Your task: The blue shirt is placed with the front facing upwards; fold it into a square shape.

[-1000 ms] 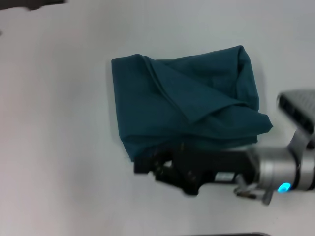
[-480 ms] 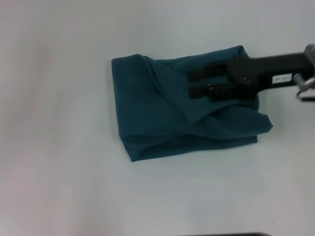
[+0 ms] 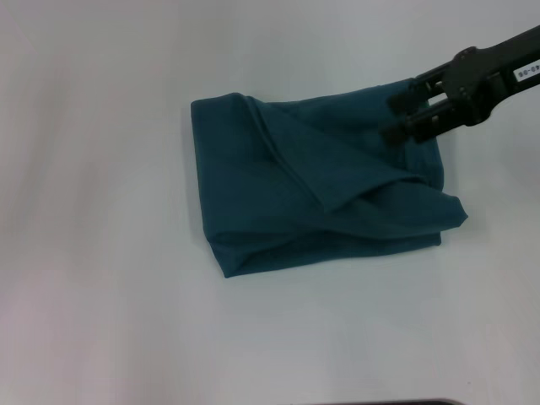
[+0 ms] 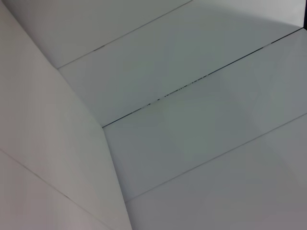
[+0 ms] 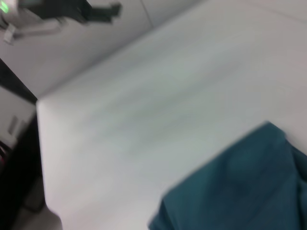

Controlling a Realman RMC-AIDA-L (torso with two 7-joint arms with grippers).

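The blue shirt (image 3: 316, 181) lies folded into a rough rectangle near the middle of the worktop (image 3: 101, 278), its layers overlapping in diagonal creases, with one corner sticking out past the edge on the robot's right side. No lettering or neck label shows on the cloth as it lies; only plain teal fabric faces up. The right pincer (image 3: 403, 114) hangs over the far right corner of the shirt, its two dark fingers (image 3: 415, 126) mostly open and still opening, and nothing is held between them. A small white sticker (image 3: 525, 73) sits on the black arm body, but its writing is too small to read. The worktop is plain, pale grey-white and matt. In the right wrist view the shirt's edge (image 5: 249, 187) shows against the same pale surface, with the worktop's border and a dark gap beyond it. The left wrist view shows only pale flat panels (image 4: 192, 120) with thin seams; the left pincer is seen at the top left of the right wrist view.
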